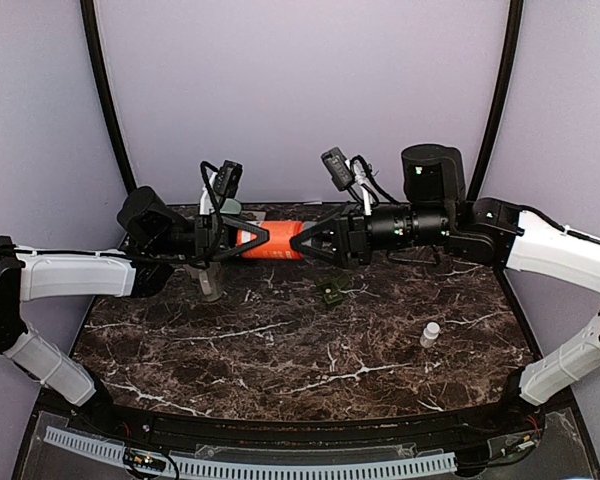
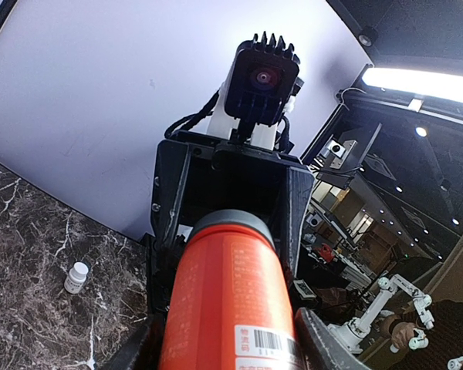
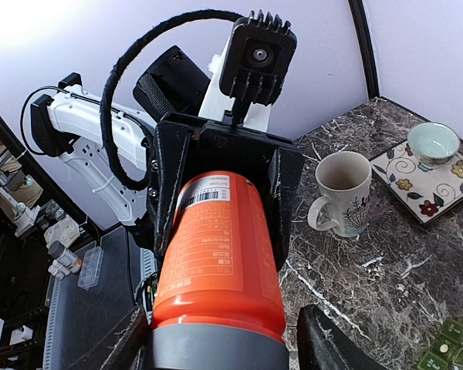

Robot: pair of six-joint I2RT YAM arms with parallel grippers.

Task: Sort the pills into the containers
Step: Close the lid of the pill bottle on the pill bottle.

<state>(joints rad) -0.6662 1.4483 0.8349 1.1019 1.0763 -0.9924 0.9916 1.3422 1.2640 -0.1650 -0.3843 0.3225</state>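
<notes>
An orange bottle [image 1: 270,241] with a grey cap hangs level in the air between the two arms. My left gripper [image 1: 235,243] is shut on its barcode end, and the left wrist view shows a finger pressed on each side of the bottle [image 2: 231,301]. My right gripper [image 1: 315,243] stands around the capped end [image 3: 216,254], open, with a gap between one finger [image 3: 332,339] and the cap. A small green compartment container [image 1: 331,293] lies on the marble below. The pills are out of view.
A small white bottle [image 1: 430,334] stands on the right of the marble table. A pale mug [image 3: 342,193] stands under the left arm. Beside it a flowered tray [image 3: 428,185] carries a small bowl [image 3: 432,142]. Purple walls close off the back and sides.
</notes>
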